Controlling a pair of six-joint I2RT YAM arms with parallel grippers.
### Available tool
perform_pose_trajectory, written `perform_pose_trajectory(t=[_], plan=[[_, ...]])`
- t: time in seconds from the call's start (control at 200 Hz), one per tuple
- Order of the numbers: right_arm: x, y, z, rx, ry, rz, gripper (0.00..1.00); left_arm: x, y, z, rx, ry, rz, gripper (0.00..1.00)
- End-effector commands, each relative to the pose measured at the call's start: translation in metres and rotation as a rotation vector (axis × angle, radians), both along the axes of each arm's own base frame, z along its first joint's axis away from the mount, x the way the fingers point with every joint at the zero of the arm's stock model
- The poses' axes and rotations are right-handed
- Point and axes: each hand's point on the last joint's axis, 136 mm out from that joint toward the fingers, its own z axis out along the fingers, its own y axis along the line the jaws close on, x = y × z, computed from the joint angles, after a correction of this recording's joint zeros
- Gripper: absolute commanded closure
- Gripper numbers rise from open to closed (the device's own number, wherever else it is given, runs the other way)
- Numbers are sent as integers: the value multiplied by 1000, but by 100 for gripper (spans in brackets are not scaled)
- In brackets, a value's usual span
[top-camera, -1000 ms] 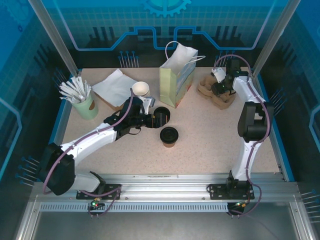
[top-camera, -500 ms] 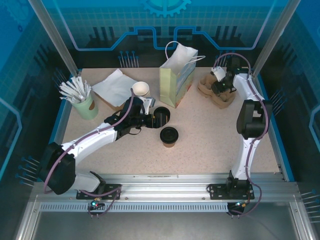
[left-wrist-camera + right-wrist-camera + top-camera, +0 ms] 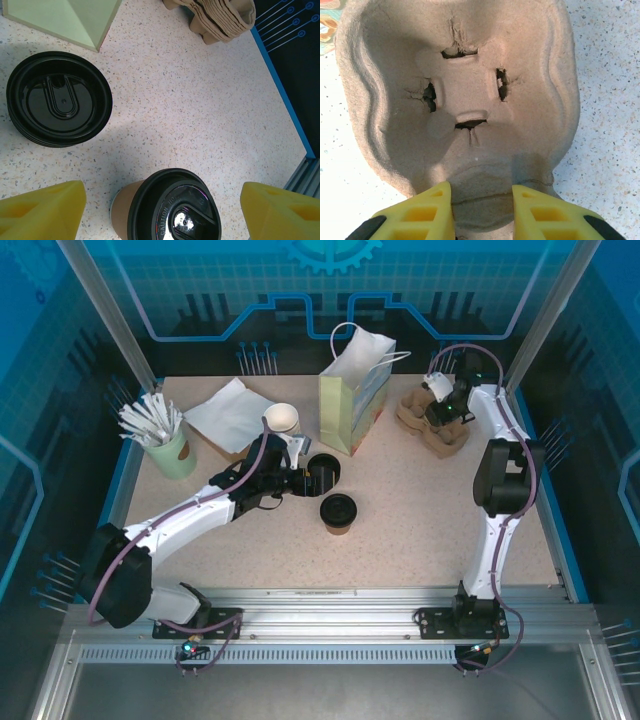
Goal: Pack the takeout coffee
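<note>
The takeout coffee (image 3: 338, 512), a tan cup under a black lid (image 3: 175, 210), stands upright mid-table. My left gripper (image 3: 305, 480) is open just behind and to the left of it. In the left wrist view its yellow fingers (image 3: 42, 210) stand wide on either side of the cup without touching it. My right gripper (image 3: 445, 405) is at the back right over the brown pulp cup carrier (image 3: 435, 425). Its yellow fingertips (image 3: 432, 205) press on both sides of a raised ridge of the carrier (image 3: 470, 100).
A pale green paper bag (image 3: 352, 390) stands open at the back centre. A stack of loose black lids (image 3: 59, 97) lies beside my left gripper. A white cup (image 3: 282, 418), napkins (image 3: 230, 412) and a green holder of stirrers (image 3: 165, 445) sit at the back left.
The right gripper's jaws have narrowed onto the carrier's ridge and the wrist has shifted slightly. The left arm and the coffee have not moved.
</note>
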Motion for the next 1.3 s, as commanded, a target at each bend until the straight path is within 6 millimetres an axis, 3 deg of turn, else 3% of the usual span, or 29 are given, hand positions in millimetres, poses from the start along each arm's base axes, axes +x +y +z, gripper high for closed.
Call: perform_pose_trajectory(t=[0.0,0.335,0.46,0.615,0.765,0.88,1.045,1.171,1.296], plan=[[-7,-1,36,30,-38,-11,72,2,-3,6,-10,-7,-13,18],[-13,1,60,9,-70,-52,71,-1,-2,1,-12,1,-16,18],[-20,2,77,26,-96,-92,71,-3,-1,0,-8,-2,-15,18],[-41,9,105,75,-147,-130,71,-3,2,5,-5,-23,-7,18],[-80,25,125,131,-167,-168,71,-4,6,7,-2,-39,2,18],[-123,49,113,155,-135,-165,71,-5,10,8,-12,-47,27,18],[-180,86,65,165,-67,-141,70,-7,15,4,-12,-53,46,18],[-213,123,33,166,5,-93,70,-9,18,3,-8,-49,51,18],[-233,142,8,149,62,-108,70,-12,21,6,-11,-54,61,18]])
